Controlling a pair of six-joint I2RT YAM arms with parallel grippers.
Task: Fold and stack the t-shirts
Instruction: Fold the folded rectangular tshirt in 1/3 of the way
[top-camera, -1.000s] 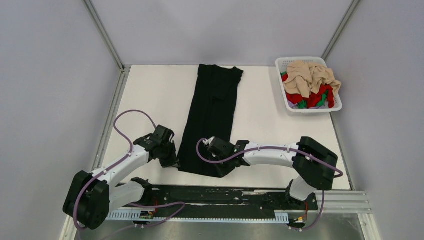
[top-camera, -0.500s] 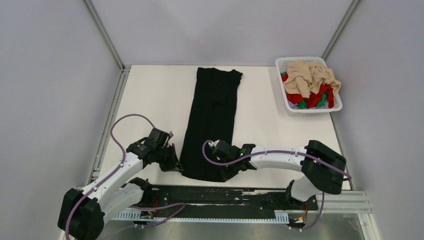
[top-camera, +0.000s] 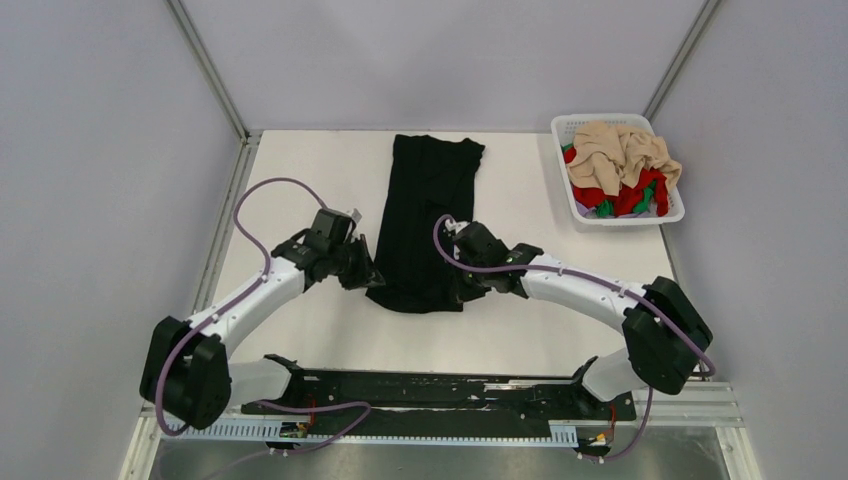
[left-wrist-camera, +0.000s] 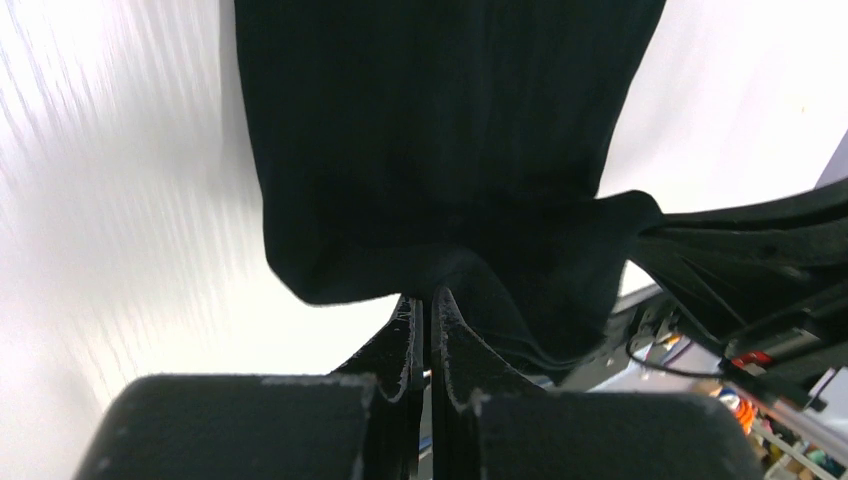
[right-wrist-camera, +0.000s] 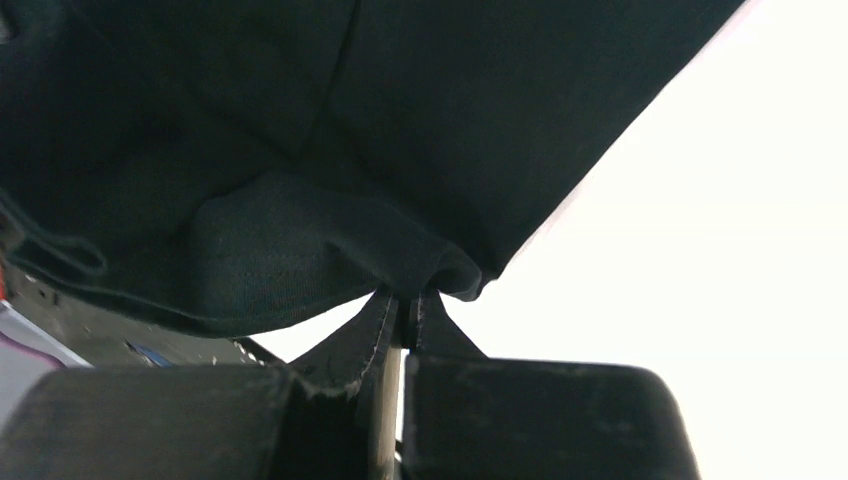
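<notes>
Gripping a black shirt (top-camera: 430, 190) on a white counter (top-camera: 300, 180), mid-frame.
Pinched tight on its near hem corners with left tool (left-wrist-camera: 427, 302) and right tool (right-wrist-camera: 407, 303), lifted.

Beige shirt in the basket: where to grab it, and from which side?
Pinch a raised fold on the beige shirt, coming straight down. It lies crumpled on top, bulging above the basket rim, and the walls block a side approach. The right end effector is nearer, but it is shut on the black shirt.
</notes>
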